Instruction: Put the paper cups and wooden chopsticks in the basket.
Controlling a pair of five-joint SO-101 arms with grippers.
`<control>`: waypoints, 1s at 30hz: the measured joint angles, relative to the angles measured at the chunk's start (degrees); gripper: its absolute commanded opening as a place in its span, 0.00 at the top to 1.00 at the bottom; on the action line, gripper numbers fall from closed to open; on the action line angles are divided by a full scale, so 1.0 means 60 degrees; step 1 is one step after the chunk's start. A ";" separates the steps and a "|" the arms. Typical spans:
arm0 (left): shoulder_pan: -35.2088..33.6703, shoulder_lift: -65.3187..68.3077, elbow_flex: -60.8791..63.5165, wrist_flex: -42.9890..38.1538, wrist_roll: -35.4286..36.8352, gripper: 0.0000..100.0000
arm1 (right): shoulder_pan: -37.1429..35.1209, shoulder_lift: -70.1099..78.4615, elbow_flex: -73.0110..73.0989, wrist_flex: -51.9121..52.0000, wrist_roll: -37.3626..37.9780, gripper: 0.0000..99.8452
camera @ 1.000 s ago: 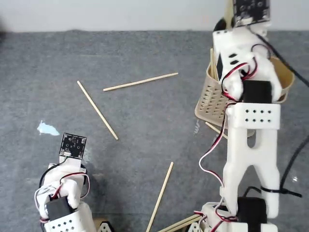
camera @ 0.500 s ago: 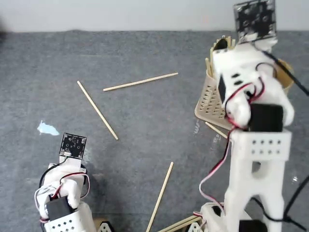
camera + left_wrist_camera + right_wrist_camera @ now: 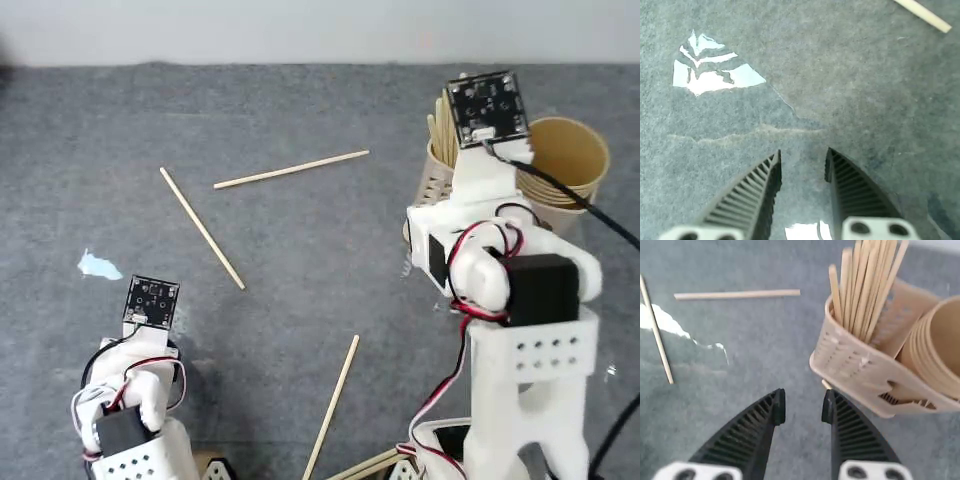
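**Hanging empty beside a part-filled basket**

The right tool hangs over the grey worktop, just short of the basket. Its two ribbed black fingers stand a narrow gap apart with nothing between them. In the high view the right arm takes up the right side of the frame and covers much of the basket, which stands at the upper right.

A bundle of wooden chopsticks stands on end in one compartment of the basket, leaning a little. A nested stack of paper cups sits tilted in the compartment beside it, its open mouth facing up toward the high camera. A short chopstick end pokes out at the foot of the basket's wall.

Several chopsticks lie loose on the worktop:

- A long chopstick lies near the upper middle of the high view, almost level.
- A slanting chopstick lies left of centre, running down to the right. Its upper end is near the long one but apart from it.
- A third chopstick lies in the lower middle.
- A few more chopsticks lie at the bottom edge, by the right arm's base.

The left arm sits in the lower left corner. The left tool points down at the worktop, its fingers a narrow gap apart and holding nothing. A pale blue scrap lies flat on the worktop near it.
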 measured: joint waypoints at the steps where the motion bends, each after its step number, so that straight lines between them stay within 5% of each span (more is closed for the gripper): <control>1: 0.0000 0.0000 0.0000 0.0000 0.0000 0.86 | 0.0029 0.0000 0.0176 0.0015 -0.0029 0.86; 18: 0.0000 0.0000 0.0000 -0.0059 0.0000 0.86 | -0.0044 0.0000 0.1846 0.0015 -0.1451 0.86; 30: -0.0015 -0.0103 -0.1788 -0.1802 -0.0073 0.86 | -0.0044 -0.0029 0.2608 0.0015 -0.1480 0.86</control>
